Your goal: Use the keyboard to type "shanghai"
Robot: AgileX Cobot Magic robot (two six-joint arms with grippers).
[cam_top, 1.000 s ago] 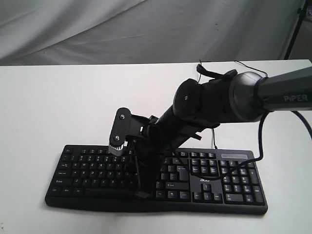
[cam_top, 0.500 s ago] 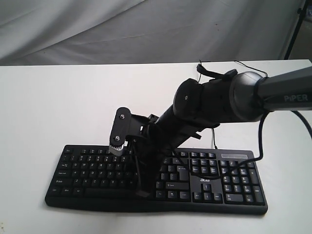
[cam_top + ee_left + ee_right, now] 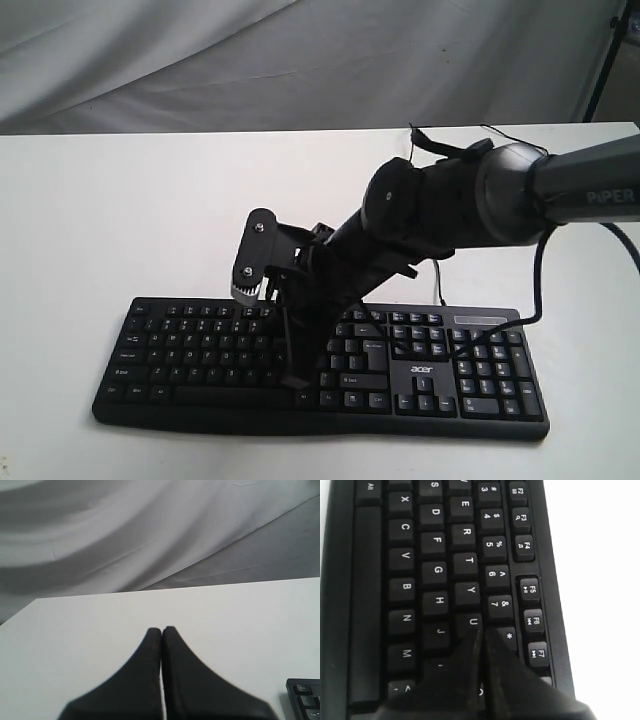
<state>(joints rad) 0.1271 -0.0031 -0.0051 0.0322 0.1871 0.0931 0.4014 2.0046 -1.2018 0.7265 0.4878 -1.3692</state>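
Note:
The black acer keyboard [image 3: 450,375] lies across the near part of the white table. My right arm reaches over it from the right, and the right gripper [image 3: 295,381] points down over the middle key rows. In the right wrist view the right gripper [image 3: 481,631] is shut, its tips just above the edge of the U key [image 3: 472,621], beside the 8 key [image 3: 509,635] and past the J key [image 3: 440,630]. Nothing is held. The left gripper [image 3: 161,628] is shut and empty over bare table, with a keyboard corner [image 3: 305,700] beside it. The exterior view does not show the left gripper.
A black arm cable [image 3: 537,290] loops down over the keyboard's back right edge. A thin black wire [image 3: 480,128] lies behind the arm. A grey cloth backdrop [image 3: 300,60] hangs behind the white table [image 3: 120,200].
The right arm has moved a little toward the keyboard's back edge and swung slightly right. Its gripper tip has shifted away from the lower key rows, and the wrist camera bracket is higher in the exterior view.

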